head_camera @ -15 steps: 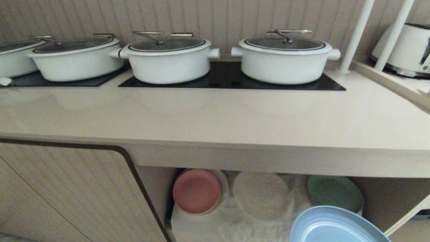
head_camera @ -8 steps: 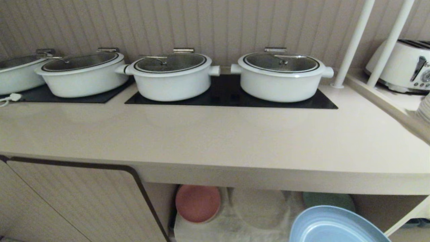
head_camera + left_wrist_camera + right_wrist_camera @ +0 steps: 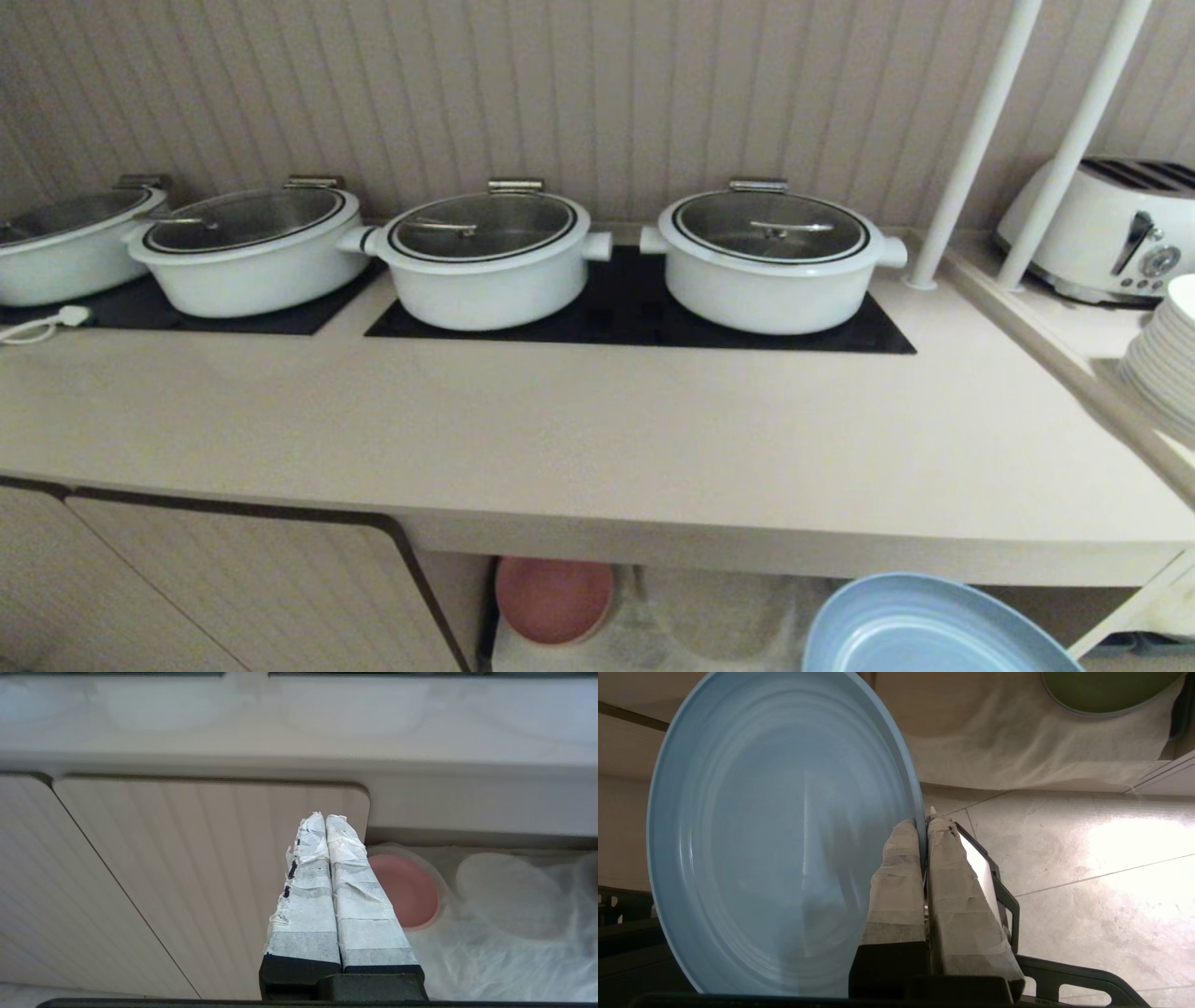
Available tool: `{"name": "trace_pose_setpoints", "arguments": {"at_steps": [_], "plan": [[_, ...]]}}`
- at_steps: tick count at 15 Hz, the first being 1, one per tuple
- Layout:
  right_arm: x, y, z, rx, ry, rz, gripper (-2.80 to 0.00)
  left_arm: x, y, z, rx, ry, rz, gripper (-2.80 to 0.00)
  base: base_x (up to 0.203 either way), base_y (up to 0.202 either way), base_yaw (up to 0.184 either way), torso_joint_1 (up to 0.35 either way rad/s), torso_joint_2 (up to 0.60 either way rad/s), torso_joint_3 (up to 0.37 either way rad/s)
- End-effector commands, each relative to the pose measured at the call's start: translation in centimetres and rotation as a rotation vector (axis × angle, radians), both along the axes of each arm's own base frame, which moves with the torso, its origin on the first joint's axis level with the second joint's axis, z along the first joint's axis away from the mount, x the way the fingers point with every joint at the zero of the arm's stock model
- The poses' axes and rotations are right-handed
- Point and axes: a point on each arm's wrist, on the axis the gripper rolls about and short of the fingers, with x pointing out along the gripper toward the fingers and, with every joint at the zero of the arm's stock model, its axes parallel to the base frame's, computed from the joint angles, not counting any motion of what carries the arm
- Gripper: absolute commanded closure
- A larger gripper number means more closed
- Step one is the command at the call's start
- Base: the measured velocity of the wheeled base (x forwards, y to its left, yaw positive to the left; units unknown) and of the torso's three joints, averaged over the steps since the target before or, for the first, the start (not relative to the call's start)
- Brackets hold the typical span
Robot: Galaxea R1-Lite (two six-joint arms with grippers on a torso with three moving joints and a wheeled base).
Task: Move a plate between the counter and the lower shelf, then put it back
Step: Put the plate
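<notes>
With your right gripper [image 3: 924,826] pinching the rim of the plate [image 3: 775,830] between its taped fingers [image 3: 896,877], you've got the plate in the air, out in front of the cabinet. Look at the lower right of the head view: the plate [image 3: 924,630] sits at the bottom edge, lower than the counter's front lip and out in front of it, clear of the lower shelf [image 3: 709,621]. From the wrist you see floor tiles beyond it, so nothing is under it but the grip.

Your left gripper [image 3: 325,819] is parked, jaws pressed together on nothing, facing the cabinet door [image 3: 187,882] with the pink plate [image 3: 404,891] just beside its tips.

By my read you're on the shelf-to-counter leg, mid-lift. The counter [image 3: 597,429] has a wide bare stretch in front of the hob panel [image 3: 644,322] and the pots [image 3: 770,257]. Next you need the plate above that thick front edge before you push forward, or the rim will catch it. Then level it and set it down on the bare strip, well short of the pots. It's a one-sided rim pinch, so the plate could swing or slip; go gently. The green plate [image 3: 1106,690] lies on the shelf cloth [image 3: 1031,751], top right of the wrist view.
</notes>
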Motion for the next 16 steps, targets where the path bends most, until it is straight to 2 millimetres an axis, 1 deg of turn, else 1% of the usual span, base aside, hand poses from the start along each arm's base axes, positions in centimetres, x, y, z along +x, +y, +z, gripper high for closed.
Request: {"name": "trace_pose_setpoints", "arguments": {"at_steps": [1,11,16], "plan": [[-0.01,0.01,-0.02,0.003,0.003,0.001,0.0,0.0,0.0,0.0,0.0,0.0,0.0,0.0,0.0,0.0,0.0,0.251,-0.5,-0.269],[0.05,0.01,0.14,0.003,-0.003,0.001,0.0,0.0,0.0,0.0,0.0,0.0,0.0,0.0,0.0,0.0,0.0,0.17,-0.34,-0.178],[0.09,0.01,0.25,0.003,-0.007,0.001,0.0,0.0,0.0,0.0,0.0,0.0,0.0,0.0,0.0,0.0,0.0,0.0,0.0,0.0]]}}
